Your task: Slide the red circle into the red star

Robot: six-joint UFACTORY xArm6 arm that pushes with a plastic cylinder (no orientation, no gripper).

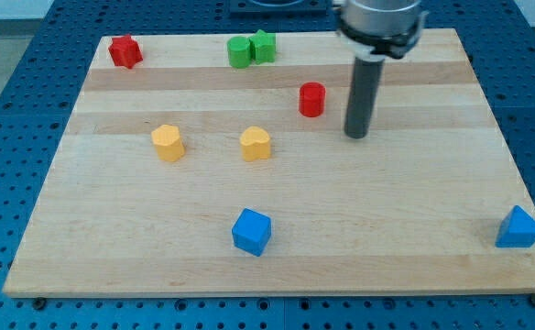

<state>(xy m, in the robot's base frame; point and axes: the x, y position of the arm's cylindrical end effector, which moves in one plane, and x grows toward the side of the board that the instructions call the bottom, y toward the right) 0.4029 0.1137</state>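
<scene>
Red circle [311, 99]: stands upright in the upper middle of the wooden board [414, 238], slightly to the view's right of centre, alone on bare wood.
Red star [125, 51]: sits in the board's far top-left corner, well apart from the circle, close to the edge.
Rod tip [356, 135]: down at the board surface, just beside the circle on its right and a little lower in the view; a sliver of wood shows between them, so I'd say they are not touching.
Claw state: none fitted, only a plain dark rod; nothing is gripped or carried, and it can only shove.
Why the tip is there: the star lies up and to the left, so being on the circle's right and lower side looks like the sensible place to push from.
Green pair [251, 49]: two green blocks touching each other at the top edge, between circle and star; shapes are hard to tell.
Risk: a path hugging the top edge could clip the green blocks, I'd judge.
Yellow blocks: one at mid-left [168, 143], one near centre [256, 143], both below the likely path.
Blue cube [251, 231]: bottom centre, out of the way.
Blue triangle [519, 228]: bottom right corner, irrelevant.
Progress: seemingly at the start; the whole slide remains.
</scene>
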